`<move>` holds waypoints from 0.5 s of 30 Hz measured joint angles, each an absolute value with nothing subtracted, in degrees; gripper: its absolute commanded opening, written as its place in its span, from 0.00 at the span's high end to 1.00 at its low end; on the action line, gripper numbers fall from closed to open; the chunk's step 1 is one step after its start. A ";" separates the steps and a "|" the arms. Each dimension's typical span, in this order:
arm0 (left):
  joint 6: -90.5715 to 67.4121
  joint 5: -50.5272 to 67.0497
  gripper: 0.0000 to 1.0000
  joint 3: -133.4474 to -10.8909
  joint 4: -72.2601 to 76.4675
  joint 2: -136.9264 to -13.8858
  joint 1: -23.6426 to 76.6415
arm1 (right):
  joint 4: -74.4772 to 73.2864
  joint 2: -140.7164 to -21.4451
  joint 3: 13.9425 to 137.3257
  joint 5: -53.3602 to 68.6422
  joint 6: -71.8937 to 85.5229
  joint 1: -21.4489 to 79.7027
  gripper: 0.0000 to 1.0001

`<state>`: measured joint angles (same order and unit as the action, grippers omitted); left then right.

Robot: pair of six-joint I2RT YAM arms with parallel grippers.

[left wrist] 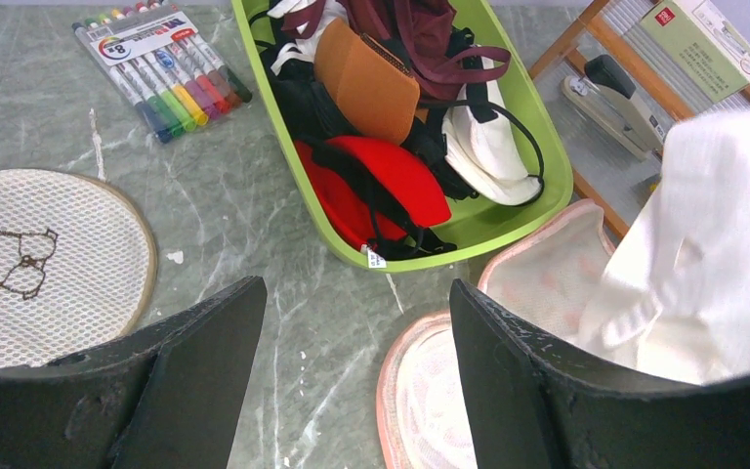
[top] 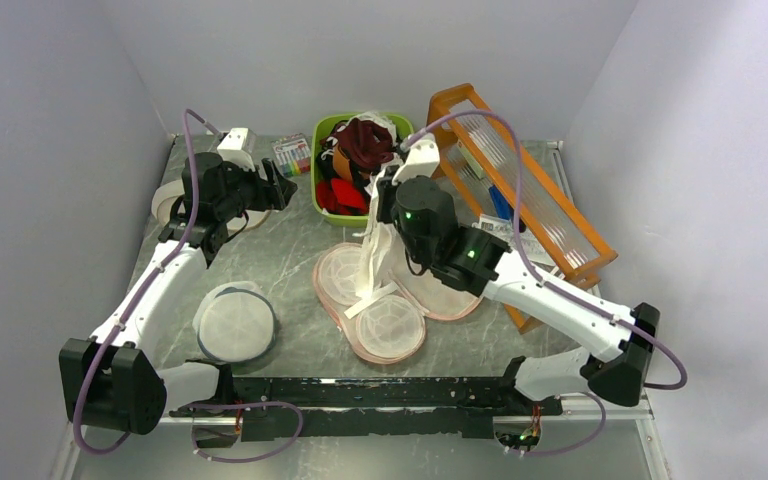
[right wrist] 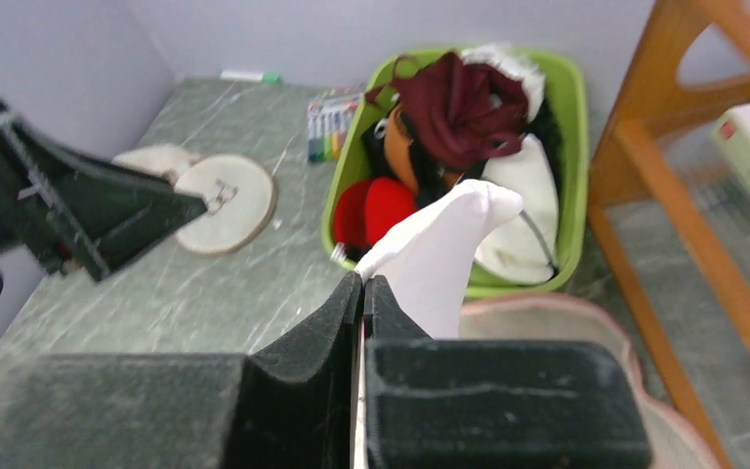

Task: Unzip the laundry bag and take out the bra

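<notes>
The right gripper (right wrist: 362, 285) pinched the white bra (top: 375, 255), which hung over the opened laundry bag (top: 392, 330) at mid-table; the left gripper (left wrist: 356, 289) hovered far left, fingers spread; a green bin (left wrist: 508, 220) of garments stood just beyond the bag, a marker pack (left wrist: 161, 63) to its left, a wooden rack (top: 550, 215) to its right.

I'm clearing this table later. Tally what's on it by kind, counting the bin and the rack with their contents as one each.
floral laundry bag, lying open: 1
white bra, pinched in the right gripper: 1
round mesh discs: 3
green bin of clothes: 1
marker pack: 1
wooden rack: 1
Total: 8
</notes>
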<state>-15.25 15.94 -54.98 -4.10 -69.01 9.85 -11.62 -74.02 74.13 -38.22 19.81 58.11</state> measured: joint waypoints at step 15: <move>-15.27 15.99 0.20 -54.98 -4.10 -68.99 9.85 | 0.14 -95.55 89.82 -45.74 6.76 46.87 1.00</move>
<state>-15.27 15.99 -54.98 -4.10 -68.99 9.85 0.14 -95.55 89.82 -45.74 6.76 46.87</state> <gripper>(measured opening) 0.802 0.009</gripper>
